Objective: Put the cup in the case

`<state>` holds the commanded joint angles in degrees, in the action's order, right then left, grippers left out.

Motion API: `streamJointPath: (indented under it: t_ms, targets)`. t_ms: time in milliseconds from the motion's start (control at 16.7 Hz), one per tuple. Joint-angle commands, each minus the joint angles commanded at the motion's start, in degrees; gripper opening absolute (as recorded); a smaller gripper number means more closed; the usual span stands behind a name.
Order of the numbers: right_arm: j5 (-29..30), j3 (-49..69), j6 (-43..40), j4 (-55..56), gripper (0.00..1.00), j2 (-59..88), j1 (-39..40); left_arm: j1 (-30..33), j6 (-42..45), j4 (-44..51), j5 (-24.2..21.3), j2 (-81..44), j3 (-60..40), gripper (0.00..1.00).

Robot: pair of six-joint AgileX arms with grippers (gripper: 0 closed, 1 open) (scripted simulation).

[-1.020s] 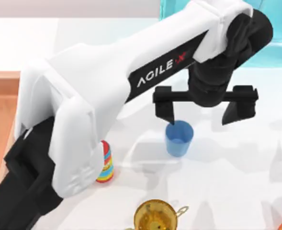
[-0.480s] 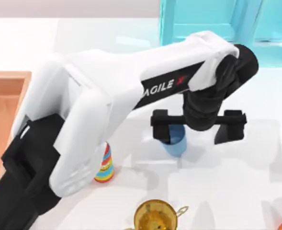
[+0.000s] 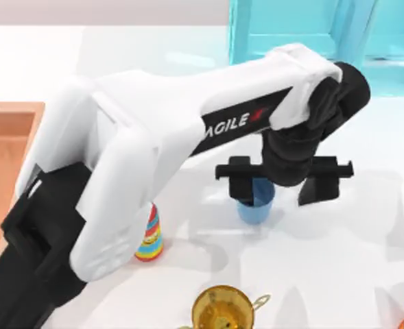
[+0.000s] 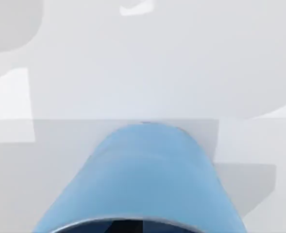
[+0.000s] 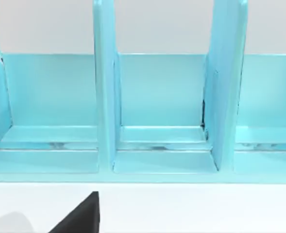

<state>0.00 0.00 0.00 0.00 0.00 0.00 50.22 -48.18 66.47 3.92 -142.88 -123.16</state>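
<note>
The left claw (image 3: 284, 184) hangs spread wide over the upright blue cup (image 3: 256, 204), one finger dipping inside its rim

top cam slanting down; left wrist hugs cup (image 4: 143, 179), shared with top (image 3: 256, 204); right wrist faces shelf cabinet (image 5: 157, 111), 12 o'clock.

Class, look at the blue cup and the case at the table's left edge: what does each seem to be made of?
The cup: probably plastic, given its even blue, smooth, softly shaded wall. The case: seemingly wood, with an orange-brown floor, a lighter rim and a matte finish; no grain is discernible.
</note>
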Motion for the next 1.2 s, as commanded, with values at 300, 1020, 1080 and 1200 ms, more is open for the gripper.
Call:
streamJointPath:
  t_ms: [300,1020,1080,1200]
  targets:
    - [0.00,0.00,0.00,0.00,1.00,0.00,0.00,0.00,0.00,0.00,0.00,0.00,0.00,0.17]
    - [0.00,0.00,0.00,0.00,1.00,0.00,0.00,0.10,0.18,0.09,0.00,0.17,0.15,0.00]
    - [0.00,0.00,0.00,0.00,1.00,0.00,0.00,-0.54,0.84,0.41,-0.13,0.61,0.63,0.00]
    - [0.00,0.00,0.00,0.00,1.00,0.00,0.00,-3.46,3.92,1.79,-0.67,2.42,2.94,0.00]
